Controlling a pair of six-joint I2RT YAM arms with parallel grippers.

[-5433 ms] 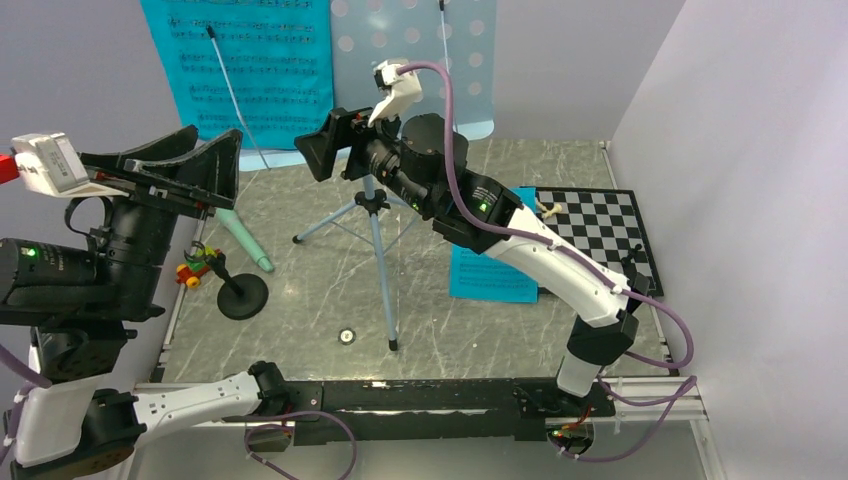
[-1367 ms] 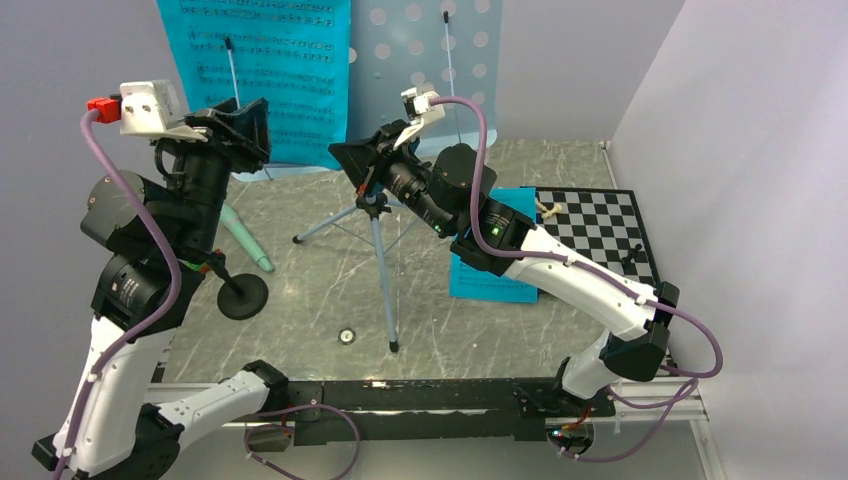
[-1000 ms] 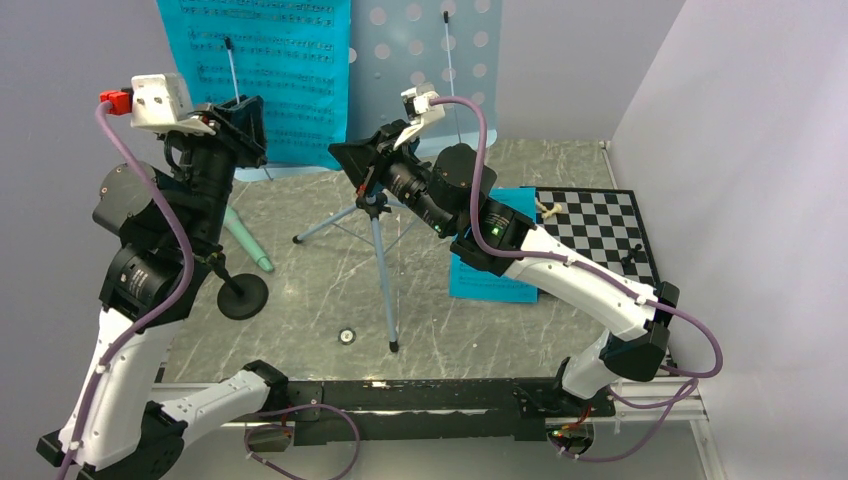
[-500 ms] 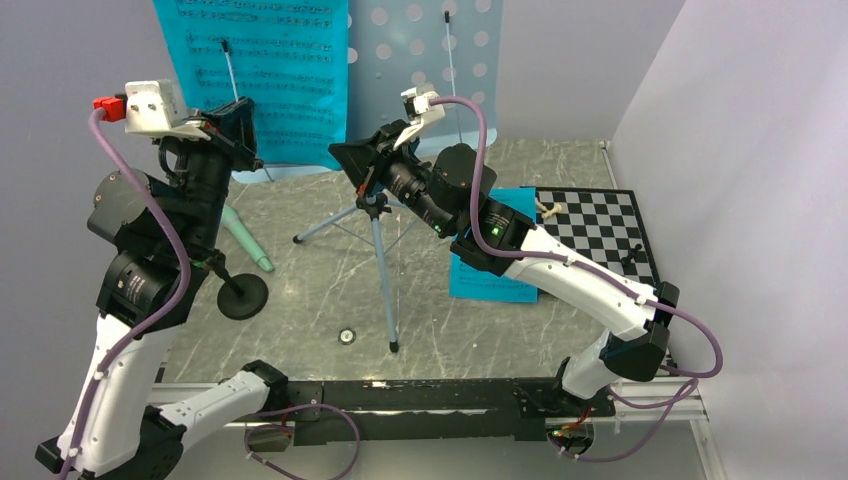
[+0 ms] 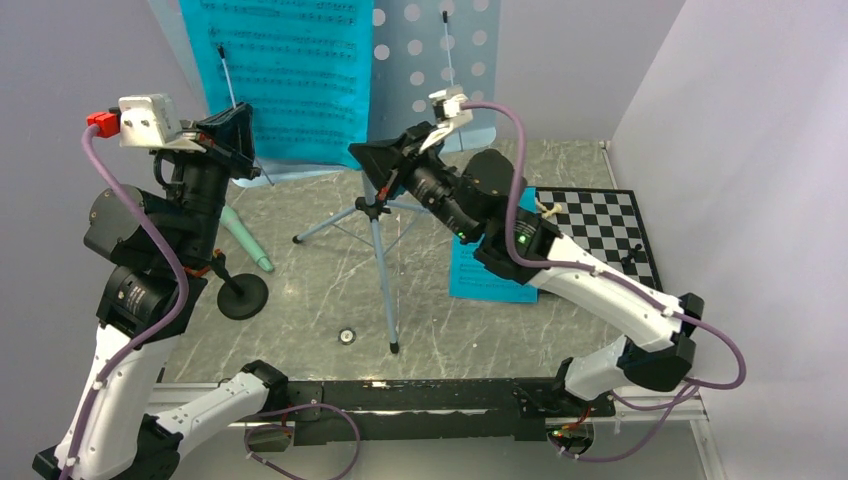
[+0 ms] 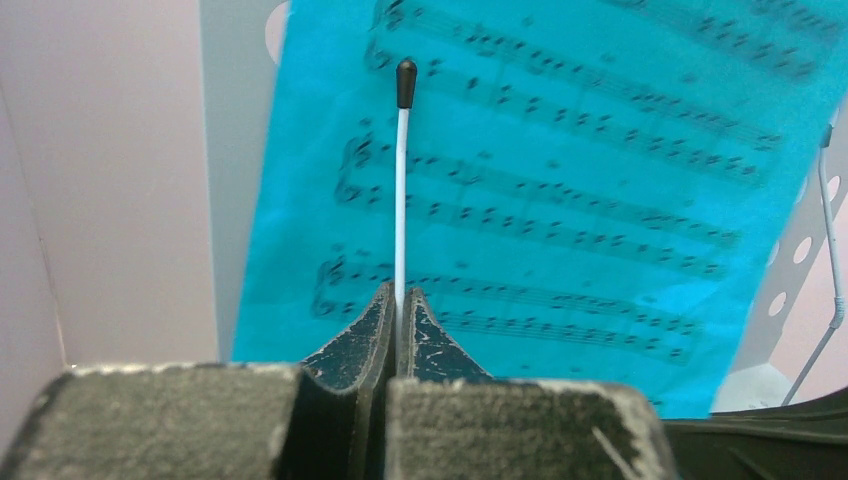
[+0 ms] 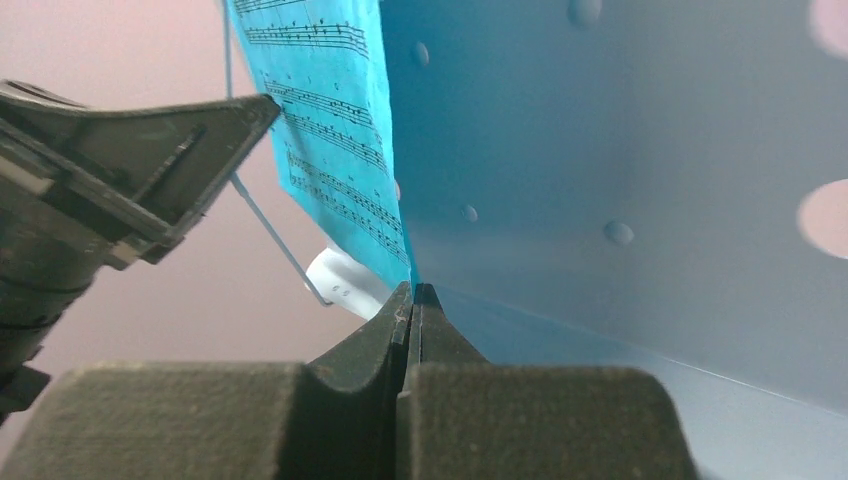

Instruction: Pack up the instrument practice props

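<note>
I see, left wrist view, centre: left gripper (image 6: 399,292) pinching page-holder wire (image 6: 402,200) over music sheet (image 6: 560,200). Right wrist view: right gripper (image 7: 412,290) pressed together at tray (image 7: 620,150) edge. Top view shows both grips.

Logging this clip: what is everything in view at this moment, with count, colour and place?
music stand: one, pale blue, tripod mid-table, perforated tray raised at back
sheet on tray: one, turquoise, printed music
flat sheet: one, turquoise, on table right of tripod
page-holder wires: two, white with dark tips, across tray
microphone: one, mint green, left of tripod
round base: one, black, below microphone
chessboard: one, black-and-white, right side, a few pieces
small round item: one, near front, unidentifiable
left gripper: black, shut on left wire
right gripper: black, shut at the tray sheet's lower corner
</note>
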